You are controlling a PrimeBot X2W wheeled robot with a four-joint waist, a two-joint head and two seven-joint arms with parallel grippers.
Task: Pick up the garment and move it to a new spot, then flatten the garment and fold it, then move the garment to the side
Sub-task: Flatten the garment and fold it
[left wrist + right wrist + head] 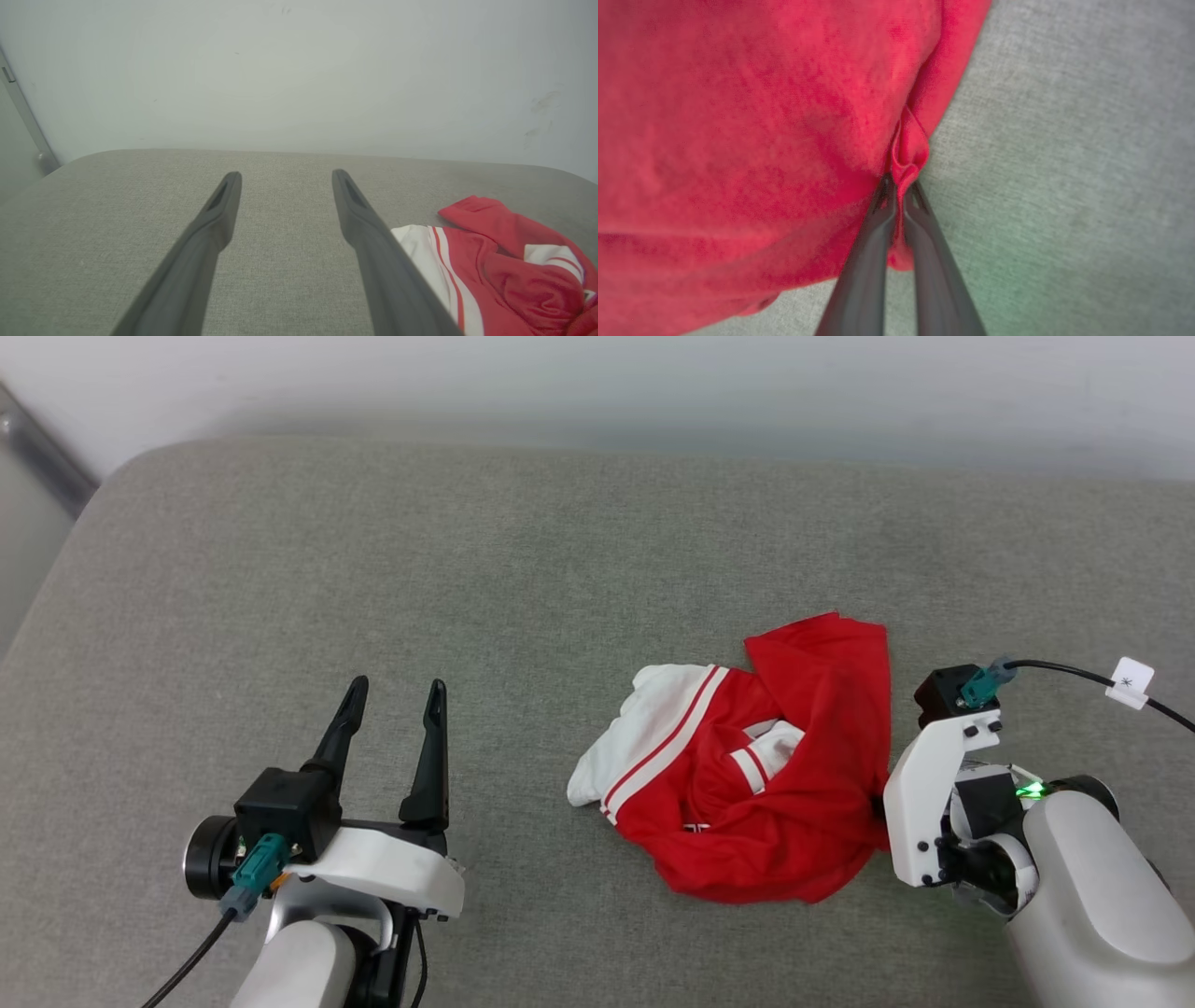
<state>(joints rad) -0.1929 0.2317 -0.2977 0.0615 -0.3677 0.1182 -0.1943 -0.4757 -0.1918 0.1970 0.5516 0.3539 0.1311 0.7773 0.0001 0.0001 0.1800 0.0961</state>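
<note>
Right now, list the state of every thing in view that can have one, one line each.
garment: crumpled in a heap on the cushion, not flattened, not folded.
right gripper: fingers shut on a pinched fold at the garment's red edge.
left gripper: fingers open, holding nothing, apart from the garment.
cushion: grey, bearing the garment.

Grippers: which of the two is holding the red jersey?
The right gripper: it is pinched shut on a fold at the edge of the garment. The left gripper is open, above the grey cushion, apart from the cloth.
</note>
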